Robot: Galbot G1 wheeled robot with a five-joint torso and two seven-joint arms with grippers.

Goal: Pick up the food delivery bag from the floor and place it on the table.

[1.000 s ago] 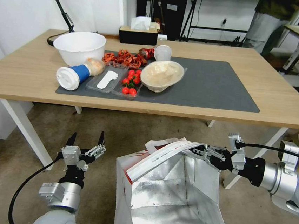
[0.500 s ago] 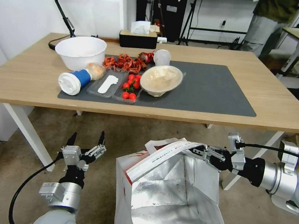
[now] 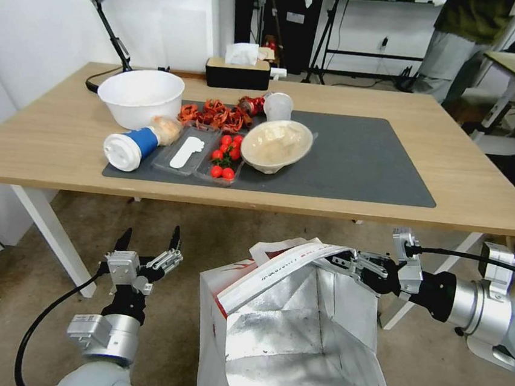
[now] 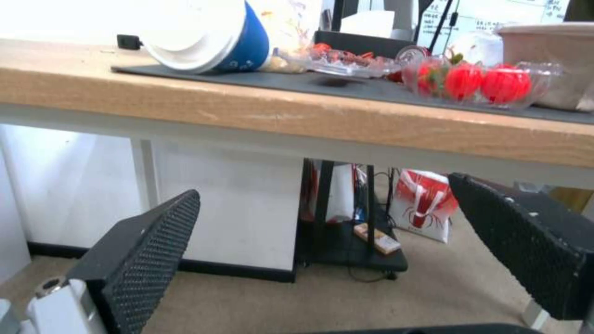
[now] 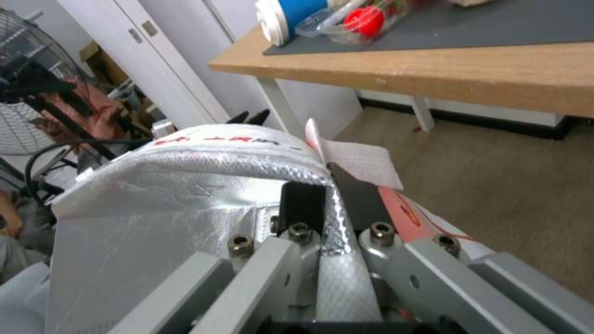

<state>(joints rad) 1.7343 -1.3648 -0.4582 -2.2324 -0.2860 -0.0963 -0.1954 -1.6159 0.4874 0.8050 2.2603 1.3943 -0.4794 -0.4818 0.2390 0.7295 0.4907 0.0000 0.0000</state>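
The food delivery bag (image 3: pixel 292 336) stands open in front of me, its silver foil lining facing up, a white strap across its mouth and a red-and-white outer wall. Its base is out of view. My right gripper (image 3: pixel 339 260) is shut on the bag's top rim; in the right wrist view its fingers (image 5: pixel 365 199) pinch the foil edge of the bag (image 5: pixel 185 195). My left gripper (image 3: pixel 148 238) is open and holds nothing, to the left of the bag and below the table's front edge. The table (image 3: pixel 483 178) with its dark grey mat (image 3: pixel 358 160) lies ahead, above the beige floor (image 3: pixel 217 231).
On the mat's left half sit a white bowl (image 3: pixel 141 89), a blue-and-white cup (image 3: pixel 129 147) on its side, a tray of tomatoes (image 3: pixel 223 159) and a covered bowl (image 3: pixel 276 144). White table legs (image 3: pixel 53 234) stand at the left and right. The mat's right half is bare.
The whole head view has shifted, so the table now sits lower in the picture; the camera moved. Both grippers and the bag keep their places in the view.
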